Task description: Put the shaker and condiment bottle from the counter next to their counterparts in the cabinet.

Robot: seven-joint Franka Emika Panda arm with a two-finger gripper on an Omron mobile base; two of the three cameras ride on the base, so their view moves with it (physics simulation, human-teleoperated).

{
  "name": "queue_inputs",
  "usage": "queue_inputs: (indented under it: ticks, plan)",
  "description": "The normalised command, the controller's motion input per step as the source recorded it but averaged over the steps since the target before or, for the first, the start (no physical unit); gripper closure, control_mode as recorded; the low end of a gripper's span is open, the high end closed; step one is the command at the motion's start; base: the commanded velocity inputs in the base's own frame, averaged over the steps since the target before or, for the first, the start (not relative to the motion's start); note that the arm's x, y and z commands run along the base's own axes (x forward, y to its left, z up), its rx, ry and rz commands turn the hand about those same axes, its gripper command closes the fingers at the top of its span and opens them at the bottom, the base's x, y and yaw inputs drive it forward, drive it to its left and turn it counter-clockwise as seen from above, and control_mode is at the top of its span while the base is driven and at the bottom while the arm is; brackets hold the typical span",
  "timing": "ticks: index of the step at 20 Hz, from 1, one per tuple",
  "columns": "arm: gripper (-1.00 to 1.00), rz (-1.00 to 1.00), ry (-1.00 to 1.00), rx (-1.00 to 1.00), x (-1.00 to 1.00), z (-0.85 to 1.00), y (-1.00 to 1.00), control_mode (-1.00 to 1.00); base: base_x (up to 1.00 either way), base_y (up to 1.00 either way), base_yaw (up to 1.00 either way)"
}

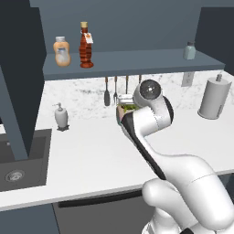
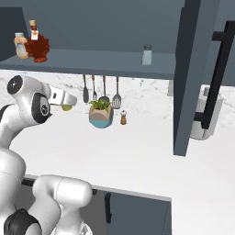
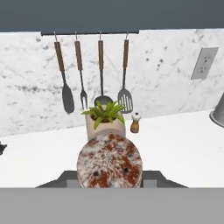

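condiment bottle (image 3: 109, 161) | clamped in pincer (image 2: 69, 103) | above counter (image 2: 137, 151)

The left base view looks from behind the arm's left, forward and down over the counter (image 1: 91, 155) toward the cabinet (image 1: 137, 61) shelf; the right base view faces the same shelf from the other side; the hand view sits low and near, facing the utensil rail (image 3: 89, 33), which all three views share.
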Motion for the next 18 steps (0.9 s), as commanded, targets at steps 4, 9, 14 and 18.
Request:
queue_inputs:
  ticks: [4, 9, 14, 18]
  plan:
    - [1.00, -0.04, 0.00, 0.09, 0.00, 0.56, -0.37, -1.00, 0.00, 0.00, 0.00]
    - [1.00, -0.06, 0.00, 0.04, 0.00, 0.38, -0.41, -1.00, 0.00, 0.00, 0.00]
    - [1.00, -0.07, 0.00, 0.00, 0.04, 0.22, -0.29, -1.00, 0.00, 0.00, 0.00]
    - [1.00, -0.03, -0.06, -0.04, 0.00, 0.04, -0.04, -1.00, 0.00, 0.00, 0.00]
